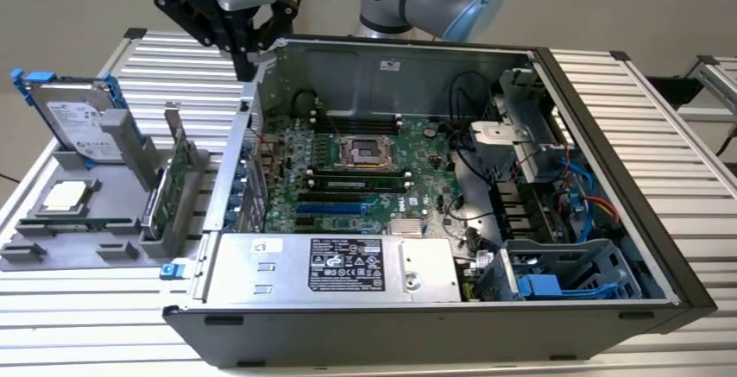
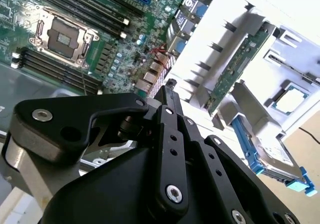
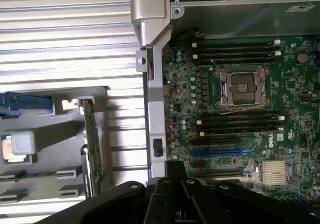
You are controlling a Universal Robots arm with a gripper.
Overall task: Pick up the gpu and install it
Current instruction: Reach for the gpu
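The gpu point(image 1: 173, 179) stands on edge in a grey holder point(image 1: 110, 243) on the exterior view's left, outside the computer case. It is a thin green card with a silver bracket at its far end, also seen edge-on in both wrist views point(image 3: 91, 144) point(image 2: 240, 64). My gripper point(image 1: 245, 68) hangs high above the case's rear wall, near its far corner. It is shut and empty, well above and behind the gpu. Its black fingertips point(image 2: 170, 87) point down toward the wall point(image 3: 175, 166). The green motherboard point(image 1: 345, 170) lies inside the open case.
A silver hard drive with blue clips point(image 1: 81, 127) leans in the holder beyond the gpu. A processor chip point(image 1: 64, 197) lies flat beside it. The case point(image 1: 599, 179) holds a power supply point(image 1: 334, 265), cables and drive bays. Ribbed metal table surface point(image 1: 645, 92) surrounds everything.
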